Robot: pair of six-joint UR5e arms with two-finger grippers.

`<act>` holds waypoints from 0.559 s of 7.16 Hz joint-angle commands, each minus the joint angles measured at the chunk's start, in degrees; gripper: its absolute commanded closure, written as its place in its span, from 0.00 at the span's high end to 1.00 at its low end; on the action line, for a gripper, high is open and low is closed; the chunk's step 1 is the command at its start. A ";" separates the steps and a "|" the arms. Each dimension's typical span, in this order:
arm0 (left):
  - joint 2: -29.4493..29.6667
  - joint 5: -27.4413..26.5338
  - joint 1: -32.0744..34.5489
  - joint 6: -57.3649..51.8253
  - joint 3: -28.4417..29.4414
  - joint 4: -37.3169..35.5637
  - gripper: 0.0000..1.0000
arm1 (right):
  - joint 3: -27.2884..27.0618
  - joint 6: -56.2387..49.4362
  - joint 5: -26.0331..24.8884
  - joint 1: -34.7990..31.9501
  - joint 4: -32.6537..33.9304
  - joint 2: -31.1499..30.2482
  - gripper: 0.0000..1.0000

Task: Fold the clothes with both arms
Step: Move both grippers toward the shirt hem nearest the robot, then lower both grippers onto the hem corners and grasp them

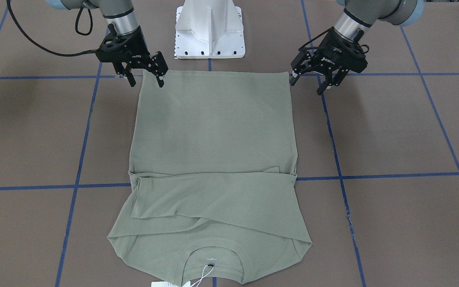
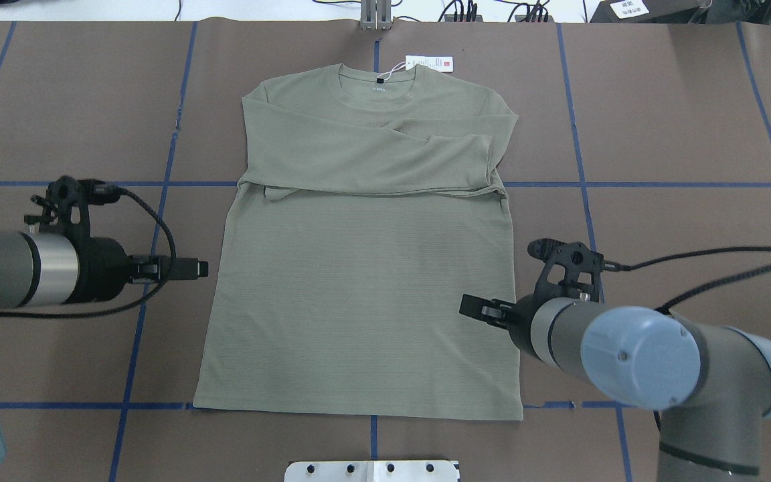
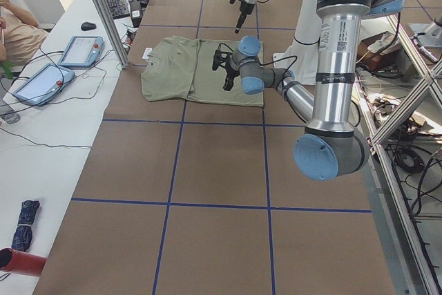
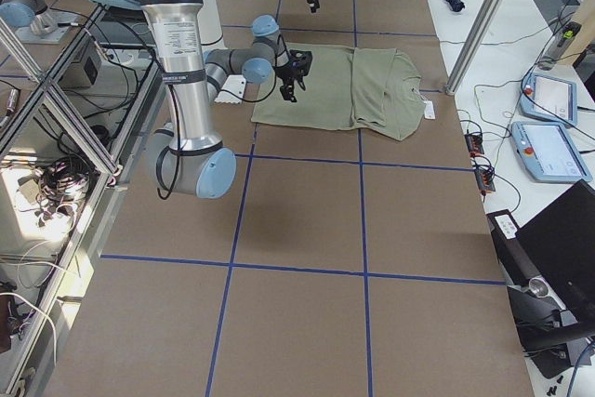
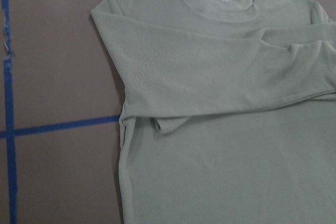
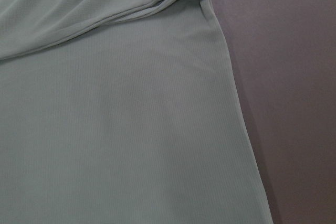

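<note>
Sage-green long-sleeved shirt (image 2: 359, 288) lies flat on a wide table (image 2: 680, 134) covered in brown sheeting and ruled into big squares by blue tape lines (image 2: 579, 184). A white bench (image 3: 48, 122) runs along the table's far edge, the one away from the robot, and carries two teach pendants (image 3: 79, 50) and loose cables. Aluminium frame posts (image 3: 103, 12) stand between the table and the bench. The robot's white pedestal base (image 1: 209, 32) sits at the near edge.

The shirt lies about midway along the table's length, directly in front of the base. Its long axis runs from the near edge to the far edge. The hem (image 2: 359, 410) faces the base and the round collar (image 2: 377, 84) points at the far edge. Both sleeves (image 2: 385, 157) are folded across the chest, one over the other, forming a band across the body.

The left arm (image 2: 24, 268) and the right arm (image 2: 626, 348) reach in from either side. In the front-facing view the left gripper (image 1: 307, 85) is just outside one hem corner, its jaws spread apart and holding nothing. The right gripper (image 1: 146, 83) is at the other corner, jaws also spread, one fingertip over the cloth. It does not touch.

A white hang tag (image 2: 429, 62) on a string lies on the table just beyond the collar.
</note>
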State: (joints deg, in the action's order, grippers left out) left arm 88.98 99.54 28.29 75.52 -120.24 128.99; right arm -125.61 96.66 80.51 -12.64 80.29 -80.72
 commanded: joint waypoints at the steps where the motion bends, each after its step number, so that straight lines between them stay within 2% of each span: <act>1: -3.99 -12.29 -15.56 16.34 0.09 1.36 0.80 | -2.80 8.27 -10.53 10.51 -2.57 -4.35 0.99; 2: -3.82 -16.35 -20.33 22.51 1.05 1.27 0.70 | -2.71 8.37 -11.07 10.88 -2.94 -4.62 0.99; 4: -3.64 -18.41 -22.92 25.47 3.16 1.27 0.69 | -2.36 8.37 -11.34 10.97 -2.94 -4.62 1.00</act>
State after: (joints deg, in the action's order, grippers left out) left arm 85.34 82.76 7.29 98.78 -118.30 130.25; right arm -128.09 104.87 69.58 -2.00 77.48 -85.26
